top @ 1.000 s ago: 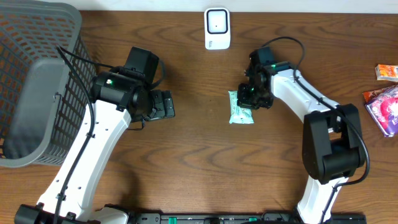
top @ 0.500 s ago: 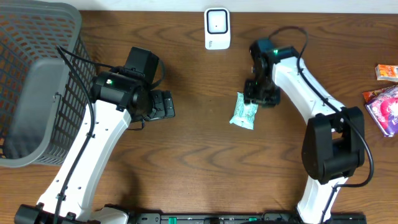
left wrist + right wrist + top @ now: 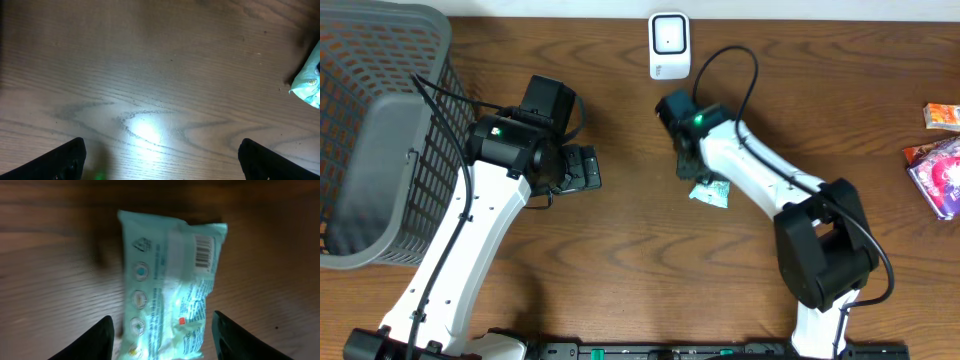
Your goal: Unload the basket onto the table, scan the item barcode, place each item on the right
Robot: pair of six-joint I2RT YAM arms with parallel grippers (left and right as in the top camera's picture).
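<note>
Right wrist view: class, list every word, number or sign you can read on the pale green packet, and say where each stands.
No word can be read on the pale green plastic packet: its print is blurred.
The barcode sits near the packet's upper right corner: the bars show, the digits are too small.
The triangle sign and round icons down the left side show as shapes only, with no legible text.

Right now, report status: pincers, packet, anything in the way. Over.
Left pincer open, empty. Right pincer open over green packet, not gripping. Packet lying flat, barcode up. Only right arm between it and white device.
</note>
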